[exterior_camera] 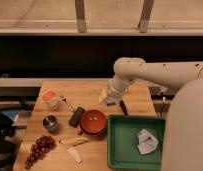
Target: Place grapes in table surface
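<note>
The grapes (39,149), a long bunch of dark red-purple berries, lie on the tan wooden table surface (90,92) near its front left corner. My gripper (115,103) hangs from the white arm over the right middle of the table, just beyond the red bowl (93,122) and far from the grapes. A dark finger (123,107) points down toward the table next to the green tray's far edge. Nothing shows between the fingers.
A green tray (120,150) with crumpled white paper (146,141) fills the front right. A white cup with an orange lid (51,99), a small metal cup (50,122), a black bar (76,116), a small red item (79,131) and pale peel pieces (73,147) lie about.
</note>
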You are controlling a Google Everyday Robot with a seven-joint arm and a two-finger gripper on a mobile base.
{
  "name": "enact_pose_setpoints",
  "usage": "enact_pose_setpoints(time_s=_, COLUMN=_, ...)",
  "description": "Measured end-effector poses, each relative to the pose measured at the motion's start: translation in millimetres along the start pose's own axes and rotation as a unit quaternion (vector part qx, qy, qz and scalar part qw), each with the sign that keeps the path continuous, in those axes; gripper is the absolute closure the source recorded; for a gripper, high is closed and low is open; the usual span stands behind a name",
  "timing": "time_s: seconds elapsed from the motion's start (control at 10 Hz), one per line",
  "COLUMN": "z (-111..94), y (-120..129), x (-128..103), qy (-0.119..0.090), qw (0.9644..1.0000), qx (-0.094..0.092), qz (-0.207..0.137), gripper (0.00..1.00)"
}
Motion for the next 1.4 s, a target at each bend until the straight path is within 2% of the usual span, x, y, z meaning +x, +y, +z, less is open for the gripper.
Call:
enact_pose_setpoints(time_s=1.1, z=-0.1, y=-0.1, x=-1.0, qy=0.000, qw=1.0000, qx=0.001, qz=0.000, gripper=0.35)
enact_pose_setpoints(time_s=1.2, z=1.9, y=-0.3, x=-0.1, qy=0.008, qw=0.9999, qx=0.006, qz=-0.004, gripper=0.35)
enact_pose_setpoints(time_s=1.4, z=12.9, y=20.2, x=-5.1, qy=0.025, qw=0.9991, qx=0.013, qz=-0.030, gripper=0.35)
